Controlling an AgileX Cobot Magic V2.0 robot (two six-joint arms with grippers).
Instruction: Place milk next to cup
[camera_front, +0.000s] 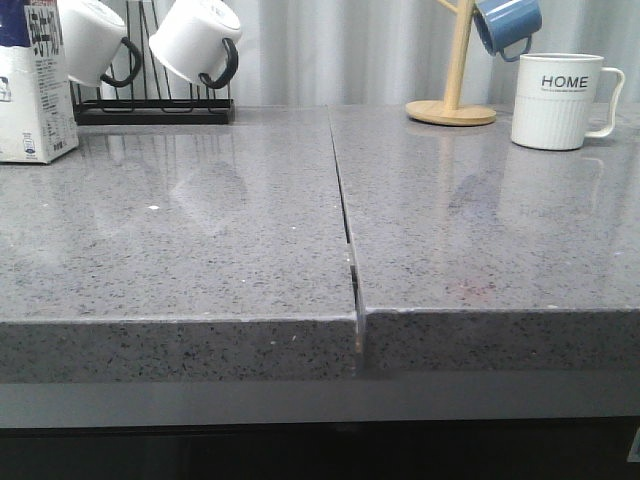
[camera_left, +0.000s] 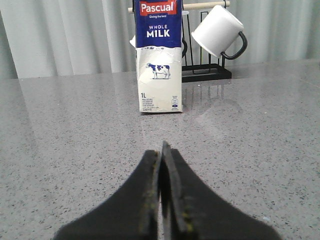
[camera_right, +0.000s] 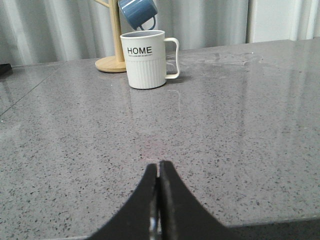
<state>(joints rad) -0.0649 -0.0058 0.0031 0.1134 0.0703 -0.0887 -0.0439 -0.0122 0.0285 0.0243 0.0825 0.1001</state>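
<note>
At the far left corner of the grey speckled counter (camera_front: 200, 230) stands the milk (camera_front: 32, 85), upright, its white lower half and blue top partly cut off by the front view's edge. Just beside it along the back edge sits a black rack (camera_front: 150, 105) carrying two white mugs with black handles (camera_front: 195, 42), tilted mouth-down. A narrow seam (camera_front: 345, 215) runs from the back edge to the front edge through the middle of the counter. Right of the seam, at the back edge, a wooden mug tree (camera_front: 455, 85) holds a blue mug (camera_front: 507, 25). The cup (camera_front: 557, 100) stands upright near the far right corner, just beside the tree's round base, handle turned toward the right edge, well apart from the milk. The left end effector (camera_left: 161, 165) faces the milk with its fingers pressed together, holding nothing. The right end effector (camera_right: 159, 175) faces the cup, fingers likewise together and bare.
</note>
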